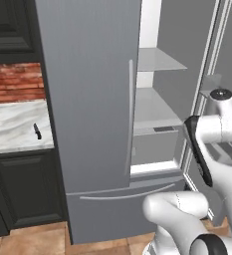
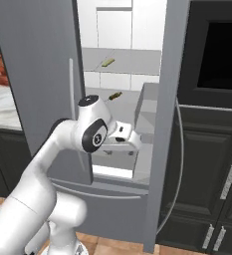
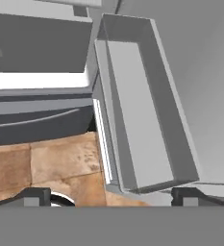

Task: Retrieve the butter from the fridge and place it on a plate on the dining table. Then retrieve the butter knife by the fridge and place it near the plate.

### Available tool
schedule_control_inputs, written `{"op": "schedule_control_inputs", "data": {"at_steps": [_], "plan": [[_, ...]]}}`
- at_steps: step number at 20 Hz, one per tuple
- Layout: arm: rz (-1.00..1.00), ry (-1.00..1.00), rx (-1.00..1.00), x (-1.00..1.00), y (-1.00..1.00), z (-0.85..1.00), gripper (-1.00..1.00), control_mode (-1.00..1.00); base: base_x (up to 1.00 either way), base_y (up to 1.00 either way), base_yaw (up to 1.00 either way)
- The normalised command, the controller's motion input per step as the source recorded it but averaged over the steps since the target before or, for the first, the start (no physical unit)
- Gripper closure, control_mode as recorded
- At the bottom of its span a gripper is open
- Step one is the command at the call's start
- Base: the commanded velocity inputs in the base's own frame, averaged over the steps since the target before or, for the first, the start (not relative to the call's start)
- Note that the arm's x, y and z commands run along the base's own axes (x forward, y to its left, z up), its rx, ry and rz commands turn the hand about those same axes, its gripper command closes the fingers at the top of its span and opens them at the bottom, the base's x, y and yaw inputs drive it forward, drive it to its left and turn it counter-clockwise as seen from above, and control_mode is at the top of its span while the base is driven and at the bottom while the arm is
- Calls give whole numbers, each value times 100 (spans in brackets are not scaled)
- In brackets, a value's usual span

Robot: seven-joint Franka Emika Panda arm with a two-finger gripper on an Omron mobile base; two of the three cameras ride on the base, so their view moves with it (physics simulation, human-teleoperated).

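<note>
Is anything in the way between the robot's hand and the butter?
Nothing visible does. The right door of the fridge is open, and the open gripper hangs at the opening, below the shelf where the butter appears to lie.

grey steel fridge (image 1: 92, 99), white-grey veined marble counter (image 1: 13, 124), red brick wall (image 1: 15, 82)

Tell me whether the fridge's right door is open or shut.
Open. The fridge's right door is swung out, exposing white shelves and its door bin; the left door is shut.
</note>
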Motion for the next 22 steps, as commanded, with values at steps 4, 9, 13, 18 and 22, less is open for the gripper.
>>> {"op": "schedule_control_inputs", "data": {"at_steps": [4, 9, 13, 18, 22], "plan": [[20, -12, 10, 0, 60, -4, -100, -100, 0, 0, 0], [11, -14, 12, -56, 39, 0, -100, -100, 0, 0, 0], [16, -33, 6, 4, 89, 8, -100, -100, 0, 0, 0], [4, -15, 8, 70, 100, 46, -100, -100, 0, 0, 0], [-7, 0, 3, 53, 65, 60, -100, -100, 0, 0, 0]]}}
